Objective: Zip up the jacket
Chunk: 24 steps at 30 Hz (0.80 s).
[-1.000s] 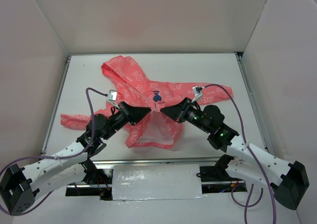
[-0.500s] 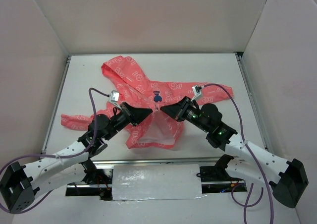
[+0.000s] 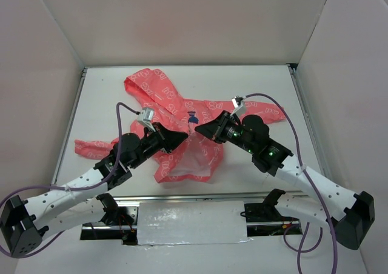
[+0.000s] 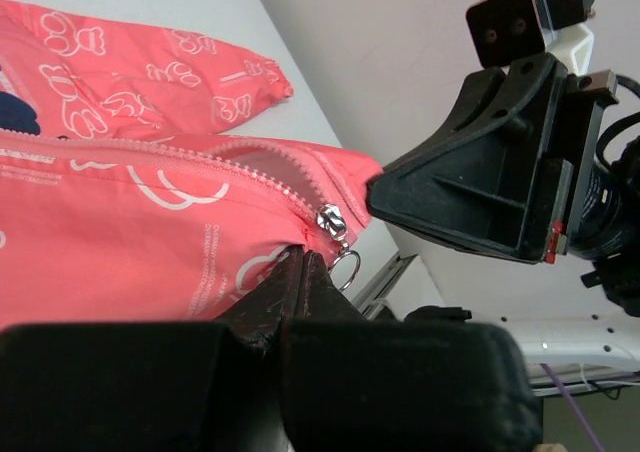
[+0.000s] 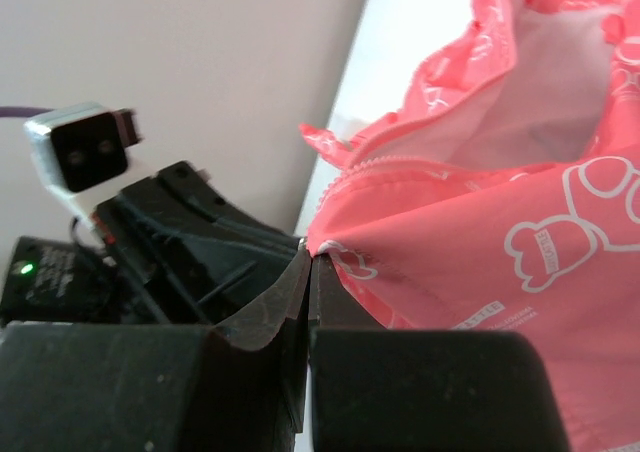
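Note:
The coral-pink jacket (image 3: 176, 113) with white print lies on the white table, hood at the far left, blue emblem (image 3: 192, 117) at the chest. My left gripper (image 3: 183, 139) is shut on the left front hem of the jacket (image 4: 150, 242), right beside the silver zipper slider with its ring pull (image 4: 335, 227). My right gripper (image 3: 199, 131) is shut on the right front corner of the jacket (image 5: 480, 232). The two grippers nearly touch, holding both front edges lifted above the table. The lower front gapes open, showing the pale lining (image 3: 191, 159).
White walls enclose the table (image 3: 254, 86) on three sides. A metal rail (image 3: 182, 196) runs along the near edge, with a white padded block (image 3: 191, 222) below it. Purple cables (image 3: 285, 131) loop over both arms.
Both grippers have barely moved, staying at the jacket's front edges. The lower front has bunched a little.

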### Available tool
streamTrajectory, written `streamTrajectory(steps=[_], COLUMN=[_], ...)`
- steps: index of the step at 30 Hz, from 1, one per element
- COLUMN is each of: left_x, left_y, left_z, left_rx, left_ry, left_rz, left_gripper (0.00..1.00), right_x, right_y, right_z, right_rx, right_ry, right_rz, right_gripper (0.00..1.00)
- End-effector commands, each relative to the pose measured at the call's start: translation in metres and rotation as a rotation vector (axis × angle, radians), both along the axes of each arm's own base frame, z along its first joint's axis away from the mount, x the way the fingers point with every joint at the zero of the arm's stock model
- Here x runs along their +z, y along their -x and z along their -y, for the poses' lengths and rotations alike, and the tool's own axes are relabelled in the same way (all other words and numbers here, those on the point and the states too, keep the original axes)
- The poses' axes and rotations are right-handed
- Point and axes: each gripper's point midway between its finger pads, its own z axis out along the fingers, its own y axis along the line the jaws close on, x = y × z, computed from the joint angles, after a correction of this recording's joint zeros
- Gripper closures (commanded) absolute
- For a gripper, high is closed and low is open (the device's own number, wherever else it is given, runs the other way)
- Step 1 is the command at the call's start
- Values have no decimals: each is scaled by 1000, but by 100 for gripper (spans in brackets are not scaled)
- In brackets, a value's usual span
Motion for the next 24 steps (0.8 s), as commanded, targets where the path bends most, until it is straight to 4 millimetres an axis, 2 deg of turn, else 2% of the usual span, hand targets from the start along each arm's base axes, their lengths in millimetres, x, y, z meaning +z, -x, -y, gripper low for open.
streamTrajectory(steps=[1,3,6,8,9,10,11,13,15,16,17,22,24], left_x=[16,13,9,16,25,25,36,38,21,19,5,-7,-9], left_y=[18,24,28,29,27,25,23,23,28,31,31,28,28], left_z=[10,10,11,9,8,8,9,16,19,20,19,14,13], left_rx=[-97,-114,-133,-126,-116,-111,-111,-137,-161,-165,-158,-126,-119], left_ry=[4,39,50,67,67,49,50,52,68,93,80,27,17], left_rz=[34,19,-2,12,41,41,65,65,15,2,-22,-46,-55], left_gripper=[100,100,100,100,100,100,100,100,100,100,100,100,100], right_x=[-5,1,-4,-11,-6,-15,-17,-14,-5,11,20,32,41], right_y=[-22,-27,-34,-32,-28,-25,-24,-22,-25,-27,-29,-40,-39], right_z=[3,-3,-7,-7,-10,-9,-8,-4,0,1,1,-10,-10], right_rx=[-66,-56,-62,-57,-37,-34,-36,-48,-59,-65,-64,-34,-24], right_ry=[66,71,81,82,57,64,63,65,97,98,100,113,104], right_rz=[-23,-8,-14,-35,-26,-42,-48,-40,-7,13,28,18,23], right_gripper=[100,100,100,100,100,100,100,100,100,100,100,100,100])
